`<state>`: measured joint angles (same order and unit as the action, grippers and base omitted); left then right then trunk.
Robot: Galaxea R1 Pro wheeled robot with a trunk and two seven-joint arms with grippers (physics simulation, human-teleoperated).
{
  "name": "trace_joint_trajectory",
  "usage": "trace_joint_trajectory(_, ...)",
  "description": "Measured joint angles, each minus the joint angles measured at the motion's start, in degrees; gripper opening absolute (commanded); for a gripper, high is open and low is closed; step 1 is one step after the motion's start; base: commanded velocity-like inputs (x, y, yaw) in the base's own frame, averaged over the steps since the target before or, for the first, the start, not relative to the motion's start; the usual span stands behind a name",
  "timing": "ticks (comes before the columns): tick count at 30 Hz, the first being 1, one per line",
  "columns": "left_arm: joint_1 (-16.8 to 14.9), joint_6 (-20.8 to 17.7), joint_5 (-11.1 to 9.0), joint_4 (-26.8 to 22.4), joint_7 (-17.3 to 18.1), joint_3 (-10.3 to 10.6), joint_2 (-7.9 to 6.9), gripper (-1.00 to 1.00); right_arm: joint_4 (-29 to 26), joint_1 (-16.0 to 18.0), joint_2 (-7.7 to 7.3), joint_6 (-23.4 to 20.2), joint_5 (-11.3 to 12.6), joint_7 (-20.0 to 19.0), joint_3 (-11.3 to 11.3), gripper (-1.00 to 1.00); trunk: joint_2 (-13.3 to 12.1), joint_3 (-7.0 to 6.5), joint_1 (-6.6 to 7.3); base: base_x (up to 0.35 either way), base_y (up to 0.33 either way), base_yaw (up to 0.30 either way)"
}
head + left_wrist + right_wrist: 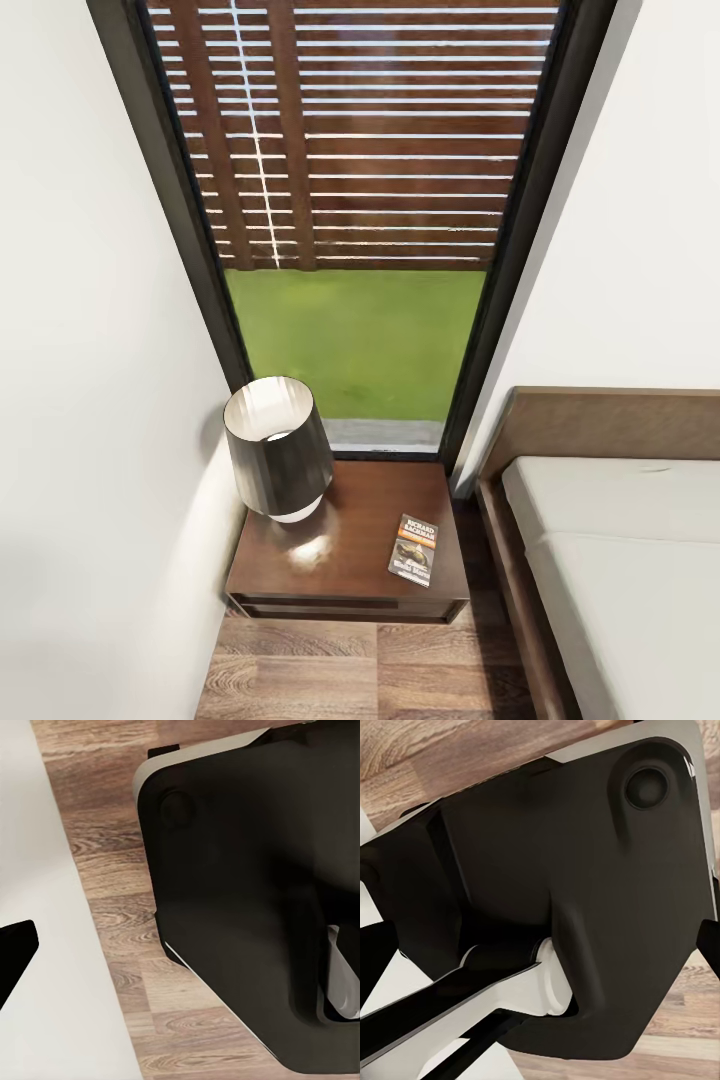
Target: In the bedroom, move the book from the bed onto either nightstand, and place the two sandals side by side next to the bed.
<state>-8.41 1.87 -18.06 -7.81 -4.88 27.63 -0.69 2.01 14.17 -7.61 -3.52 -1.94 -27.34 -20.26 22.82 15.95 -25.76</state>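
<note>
On the nightstand (345,545), near its front right corner, the book (414,550) lies flat beside the lamp (278,448). Risk: a passing arm could nudge this thin, glossy paperback off the smooth dark wood. The mattress of the bed (620,570) looks soft, matte off-white. Gripper states: cannot tell.

Orange-banded dark book (414,550), dark-brown nightstand (340,565)
</note>
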Motion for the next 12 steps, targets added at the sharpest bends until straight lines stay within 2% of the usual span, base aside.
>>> trace_joint_trajectory(12,0.0,0.01,0.0,0.0,0.0,0.0,0.0,1.0,0.0,0.0,0.0,0.02,0.01,-0.01,0.0,1.0,0.0,0.0,0.0,0.0,0.0,0.0)
